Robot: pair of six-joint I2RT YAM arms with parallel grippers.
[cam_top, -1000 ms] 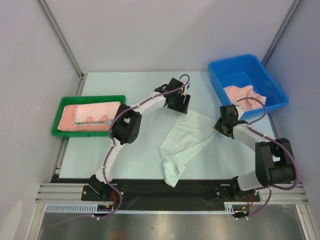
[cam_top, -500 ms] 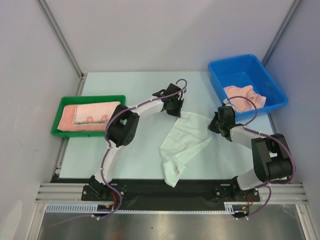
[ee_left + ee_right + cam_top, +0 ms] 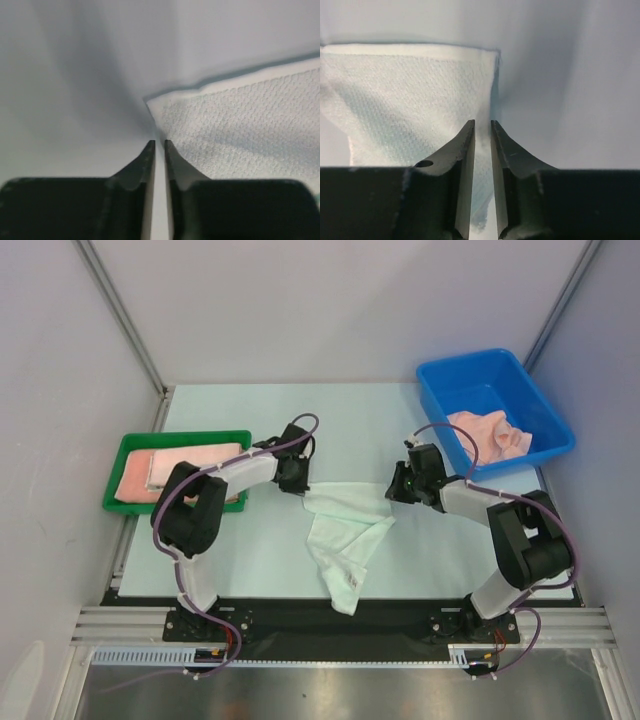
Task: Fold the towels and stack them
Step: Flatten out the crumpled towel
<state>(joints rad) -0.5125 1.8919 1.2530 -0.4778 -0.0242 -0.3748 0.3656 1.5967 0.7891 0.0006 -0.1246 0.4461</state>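
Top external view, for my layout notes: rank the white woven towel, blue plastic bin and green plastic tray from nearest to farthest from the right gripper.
1. The white woven towel: its corner is at the tips of the right gripper, in the middle.
2. The blue plastic bin: far right, just beyond the gripper.
3. The green plastic tray: far over on the left side.

The top camera looks steeply down from above and behind the arms (image 3: 250,472), taking in the whole table (image 3: 330,410). Each wrist camera looks down along its fingers (image 3: 142,167) (very close, near table level); all three views share the towel (image 3: 345,525), one corner per wrist view.
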